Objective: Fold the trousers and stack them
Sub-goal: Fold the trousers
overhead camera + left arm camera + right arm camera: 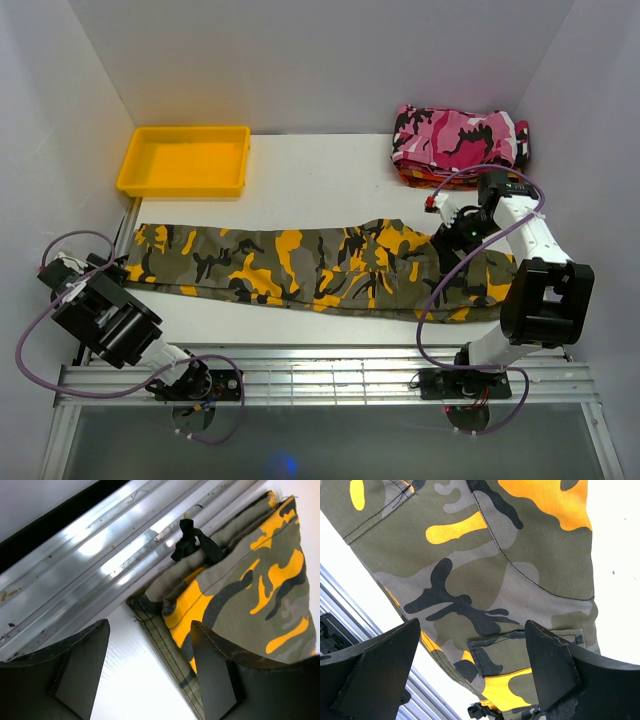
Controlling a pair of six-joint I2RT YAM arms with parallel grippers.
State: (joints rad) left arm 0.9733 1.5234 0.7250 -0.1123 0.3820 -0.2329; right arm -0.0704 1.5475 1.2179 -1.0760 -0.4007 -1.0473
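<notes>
The camouflage trousers [300,265] lie flat and full length across the table, leg ends at the left and waist end at the right. My left gripper [95,268] stands open at the leg end. In the left wrist view [150,625] the hem corner of the trousers [250,580] reaches between the fingers, and the right finger [215,670] overlaps the cloth edge. My right gripper [452,235] hovers open over the waist end. In the right wrist view [472,625] the trousers [485,555] fill the frame, with a pocket flap [505,652] between the fingers. Neither gripper holds anything.
A yellow tray [180,187] stands at the back left. A folded pink camouflage garment [460,135] lies on an orange-red one [420,180] at the back right. Aluminium rails [100,555] run along the left and the near edge [300,375]. A black cord [192,542] hangs at the hem.
</notes>
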